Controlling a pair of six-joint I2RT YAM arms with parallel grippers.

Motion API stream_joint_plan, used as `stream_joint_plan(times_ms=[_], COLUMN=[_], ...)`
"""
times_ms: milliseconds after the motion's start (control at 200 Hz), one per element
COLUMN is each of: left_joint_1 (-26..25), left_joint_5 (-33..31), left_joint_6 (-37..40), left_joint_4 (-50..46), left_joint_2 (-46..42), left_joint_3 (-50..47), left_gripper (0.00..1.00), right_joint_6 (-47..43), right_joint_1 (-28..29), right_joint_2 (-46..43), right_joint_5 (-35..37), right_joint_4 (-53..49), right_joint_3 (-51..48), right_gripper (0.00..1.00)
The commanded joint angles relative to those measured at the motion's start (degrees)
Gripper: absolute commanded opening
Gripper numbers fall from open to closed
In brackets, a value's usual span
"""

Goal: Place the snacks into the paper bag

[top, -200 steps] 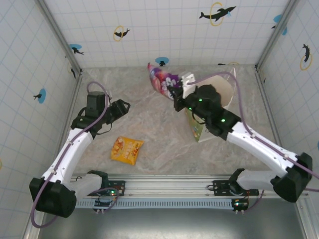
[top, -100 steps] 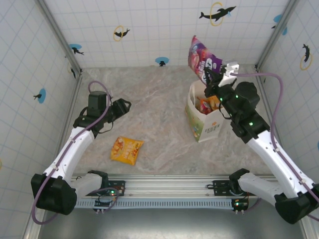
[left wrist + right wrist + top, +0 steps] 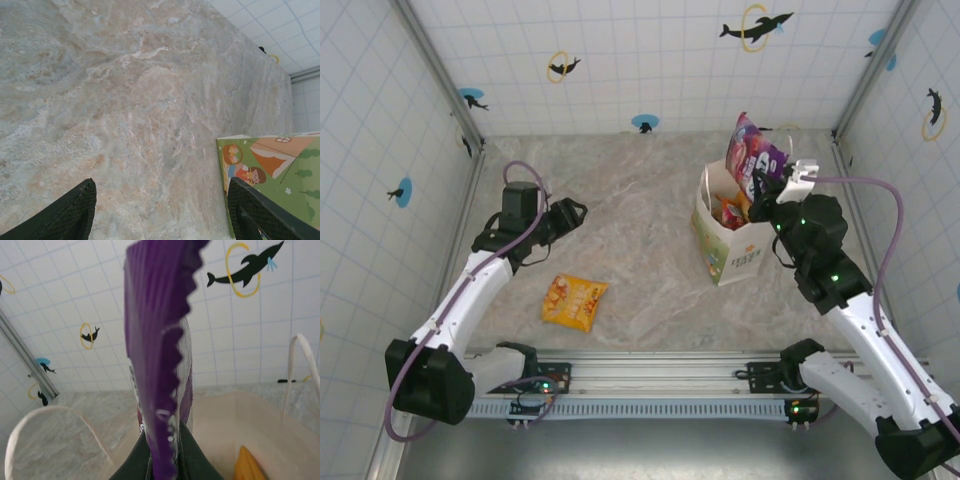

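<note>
Yellow-orange packet (image 3: 574,302) lies flat on the marbled table (image 3: 640,190), nearest the arm bases and near the left gripper (image 3: 575,212), whose jaws hang wide and empty. Farther right, the paper bag (image 3: 730,255) stands upright, mouth open, with orange packets (image 3: 732,212) showing inside. Over the mouth's far side, the right gripper (image 3: 760,188) pinches the purple packet (image 3: 752,150) by its lower edge, long axis upright, so the drop looks straight down. Beyond, white tiled walls (image 3: 650,60) carry dolphin stickers (image 3: 756,25).
</note>
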Motion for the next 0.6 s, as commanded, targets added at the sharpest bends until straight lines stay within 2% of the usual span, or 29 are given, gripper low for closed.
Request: stream_joint_plan(times_ms=[0, 245, 595], left_joint_1=[-0.3, -0.4, -0.5], left_joint_5=[1.3, 1.0, 1.0], left_joint_6=[1.8, 1.7, 1.8], left_joint_4=[1.0, 1.0, 1.6], left_joint_2=[0.9, 1.2, 1.9], left_joint_3=[0.6, 0.4, 0.8], left_gripper=[0.70, 0.70, 0.70], right_joint_6=[1.3, 1.4, -0.1], right_joint_1=[-0.2, -0.1, -0.4], right_joint_2=[-1.4, 1.1, 7.4], right_joint_5=[-1.0, -1.7, -2.5], right_joint_4=[-4.2, -9.3, -8.4], right_joint_3=[1.7, 3.5, 6.5], right_gripper=[0.00, 0.00, 0.00])
